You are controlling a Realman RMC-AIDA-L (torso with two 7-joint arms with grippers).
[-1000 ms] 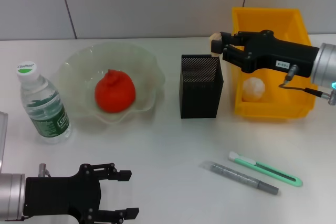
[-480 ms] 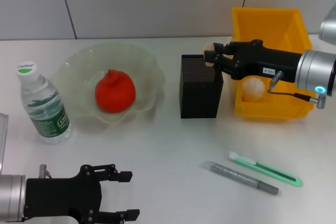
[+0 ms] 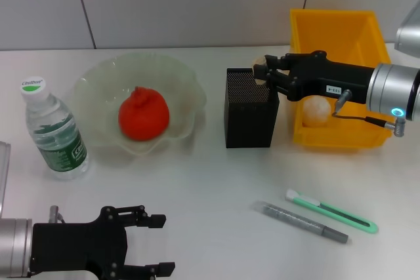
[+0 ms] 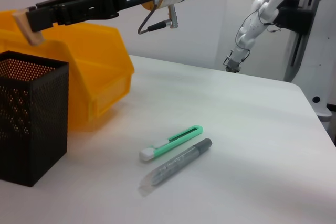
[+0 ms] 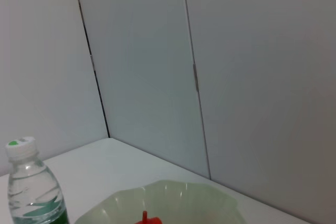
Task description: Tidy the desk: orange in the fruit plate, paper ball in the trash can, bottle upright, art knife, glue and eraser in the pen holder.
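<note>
My right gripper point(image 3: 262, 70) is shut on a small tan eraser point(image 3: 260, 67) and holds it over the back right rim of the black mesh pen holder point(image 3: 249, 108). The left wrist view shows the eraser point(image 4: 28, 25) just above the pen holder point(image 4: 29, 111). The orange point(image 3: 143, 115) lies in the glass fruit plate point(image 3: 98, 93). The bottle point(image 3: 54, 132) stands upright at the left. A paper ball point(image 3: 316, 110) rests inside the yellow trash can point(image 3: 335, 31). The green art knife point(image 3: 331, 211) and grey glue stick point(image 3: 302, 222) lie side by side on the desk. My left gripper point(image 3: 155, 244) is parked open at the near left.
The knife point(image 4: 170, 141) and glue point(image 4: 176, 166) lie on bare white desk in front of the pen holder. The yellow can stands right beside the pen holder. The right wrist view catches the bottle point(image 5: 31, 192) and the plate's rim point(image 5: 163, 200) before a grey wall.
My right gripper has carried the eraser leftward and slightly down, from the trash can's edge to above the pen holder's rim. The left arm has stayed still.
</note>
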